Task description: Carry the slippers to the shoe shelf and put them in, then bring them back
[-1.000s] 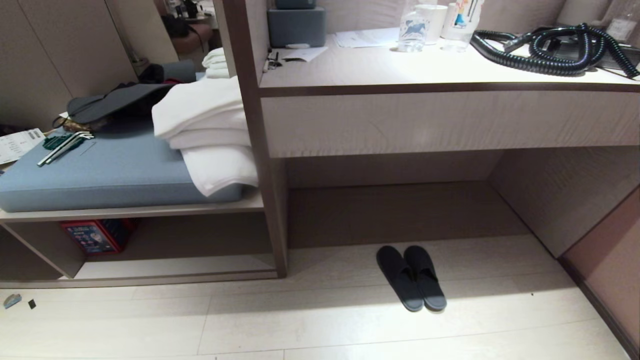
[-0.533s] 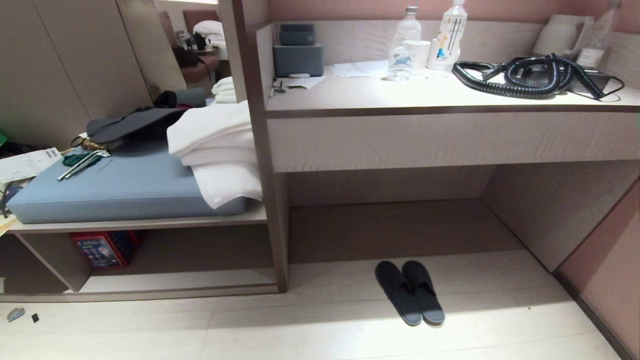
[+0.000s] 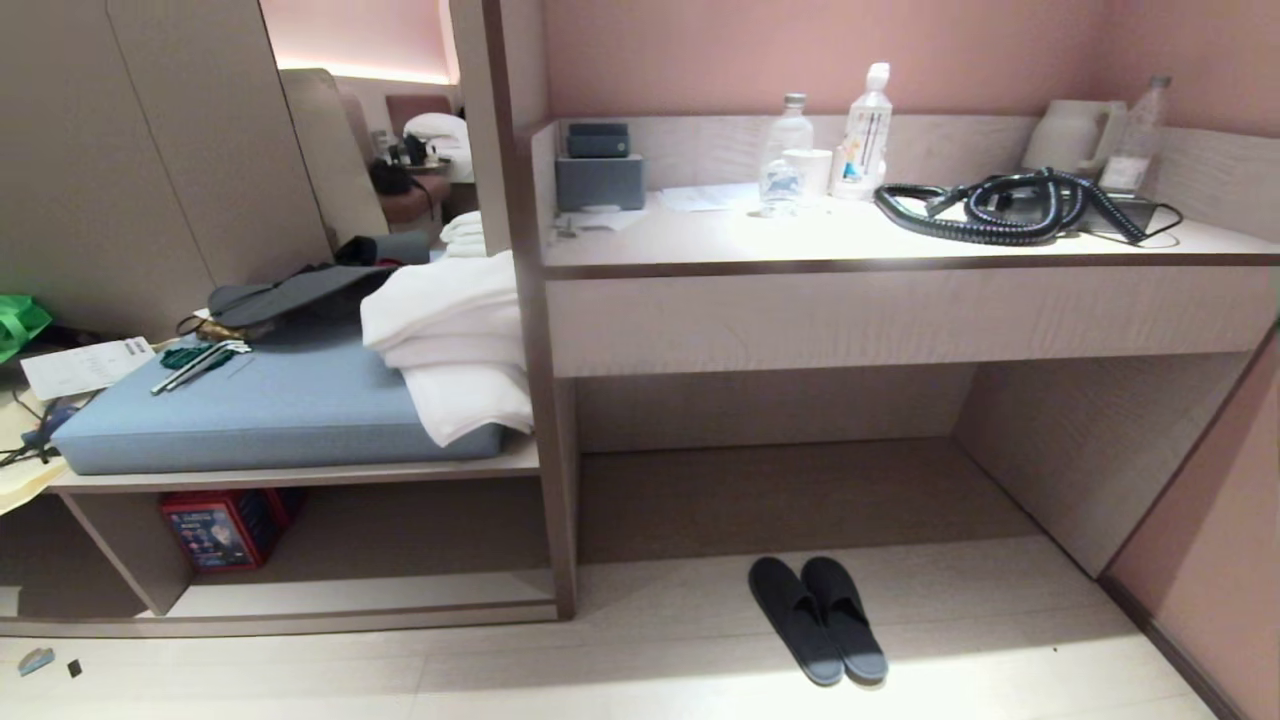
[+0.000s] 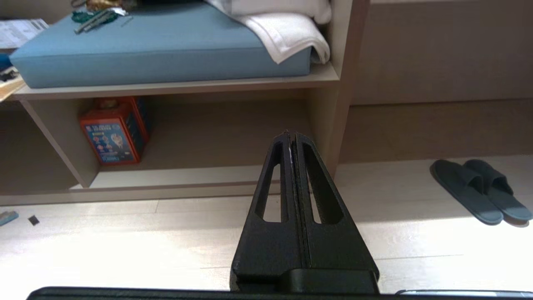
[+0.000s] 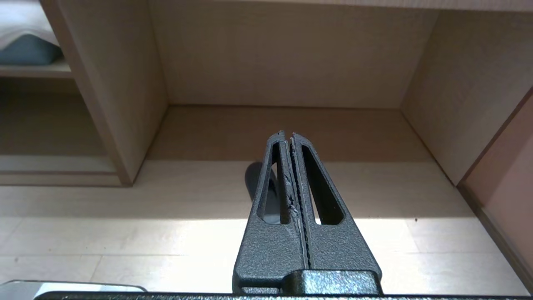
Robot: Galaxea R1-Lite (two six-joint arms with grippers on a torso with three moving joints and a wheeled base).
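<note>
The left gripper [image 4: 291, 135] was matte black, with two long tapered fingers [image 4: 272, 196], each with a narrow slot cut through it, rising from a wide black base. The right gripper [image 5: 287, 135] had the same form, but its surface looked grainy and dark grey, and its inner edges were a little chipped. At the edge of the right wrist view a piece of silver metal housing [image 5: 70, 287] showed.

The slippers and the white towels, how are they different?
The slippers are dark grey-black; the white towels are white. The slippers lie flat on the floor, side by side; the towels sit stacked on the blue cushion, one hanging over its edge. Both look soft.
</note>
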